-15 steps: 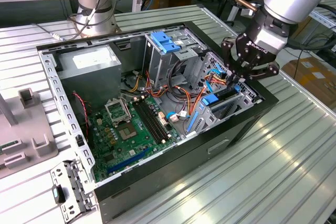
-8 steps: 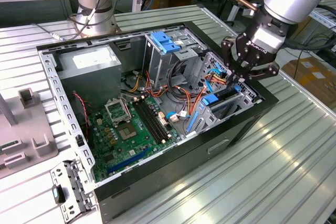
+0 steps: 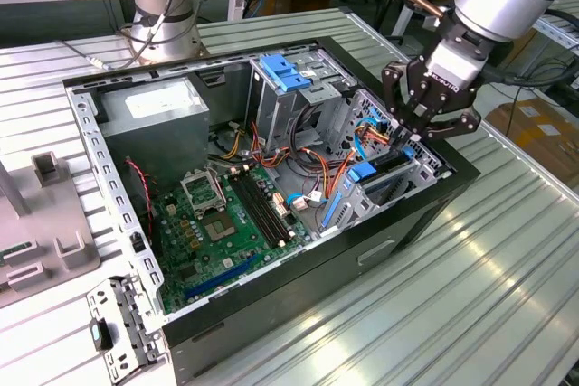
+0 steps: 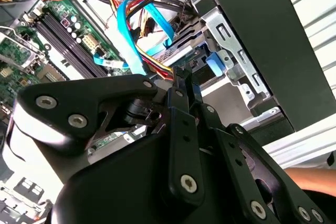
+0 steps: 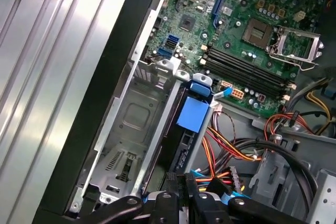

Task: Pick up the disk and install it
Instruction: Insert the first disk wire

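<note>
- Gripper (image 3: 412, 137) sits at the exterior view's right end of the case (image 3: 362, 255), over the drive cage (image 5: 131, 119).
- Fingers are drawn in close on the exposed end of the disk (image 5: 185, 142). It looks like a clamp across the thickness, but the contact itself is partly hidden.
- The disk stands on edge in a cage slot beside the empty sheet-metal bay. The blue carrier tab (image 5: 191, 114) is on the end toward the motherboard (image 3: 217, 223).
- It looks mostly seated in the slot. Full seating cannot be confirmed from these views.
- Handling judgement:
  - Dense and rigid with a metal body, so heavy for its size. It won't flex.
  - Bare metal faces are likely slick, and the plastic carrier rails offer more bite.
  - It is shock-sensitive, so no dropping or ramming. The connector end and the underside board are the fragile spots.
- Best hold is across the thickness on the carrier-framed edges, near mid-width so it doesn't pivot. Keep off the connector and the flexible blue tab.
- Cables (image 5: 236, 150) bunch just beside the slot on the open side, so there is a snag risk near the gripper.
</note>
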Motion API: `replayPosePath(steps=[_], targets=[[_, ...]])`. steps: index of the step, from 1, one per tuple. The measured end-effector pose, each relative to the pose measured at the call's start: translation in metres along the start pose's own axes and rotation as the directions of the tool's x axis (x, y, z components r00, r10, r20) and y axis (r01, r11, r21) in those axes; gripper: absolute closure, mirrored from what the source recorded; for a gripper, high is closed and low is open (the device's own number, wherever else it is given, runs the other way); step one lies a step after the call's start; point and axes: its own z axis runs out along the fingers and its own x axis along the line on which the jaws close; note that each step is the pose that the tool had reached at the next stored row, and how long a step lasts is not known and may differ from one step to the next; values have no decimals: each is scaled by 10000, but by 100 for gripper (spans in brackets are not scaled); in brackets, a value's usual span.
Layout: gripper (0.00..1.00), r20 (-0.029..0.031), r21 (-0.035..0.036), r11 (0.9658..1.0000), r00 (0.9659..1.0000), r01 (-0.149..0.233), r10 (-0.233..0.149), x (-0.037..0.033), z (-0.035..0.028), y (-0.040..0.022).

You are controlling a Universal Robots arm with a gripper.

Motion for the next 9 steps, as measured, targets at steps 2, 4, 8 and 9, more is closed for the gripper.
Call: replayPosePath(steps=[2,4,8,9], targets=[[83,5,8,9999,9999,-131,131,0,0,0],[83,10,17,9996,9996,-266,266,0,1,0],[83,26,40,9979,9979,-646,646,0,2,0],[83,29,45,9973,9973,-731,731,0,3,0]])
